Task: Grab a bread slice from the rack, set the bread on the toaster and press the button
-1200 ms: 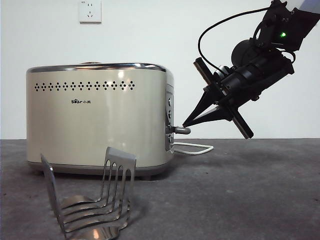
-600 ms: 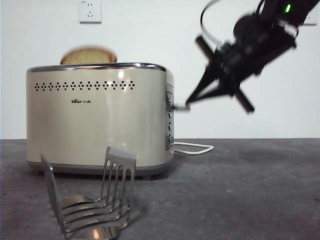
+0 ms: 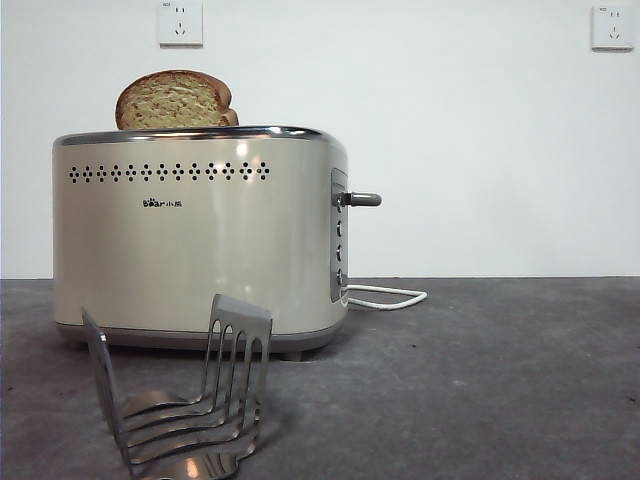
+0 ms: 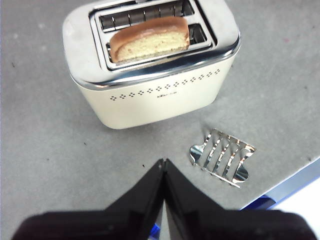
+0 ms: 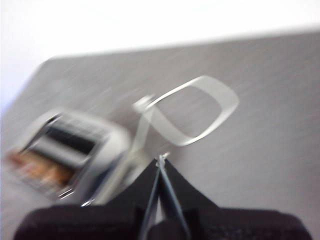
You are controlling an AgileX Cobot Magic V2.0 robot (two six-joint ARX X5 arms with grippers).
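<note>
With the bread [image 3: 175, 100] poking out of the toaster [image 3: 195, 240] at upper left and the rack [image 3: 185, 400] bare on the worktop [image 3: 480, 380], both pincers [image 4: 164, 165] [image 5: 161, 162] closed on nothing, the lever [image 3: 360, 199] looks unpressed, but it has already been pushed down and come back up.

Bread [image 3: 175, 100]: upright in toaster slot, domed top protruding.
Toaster [image 3: 195, 240]: cream, upright on table.
Rack [image 3: 180, 400]: steel, empty, before toaster.
</note>
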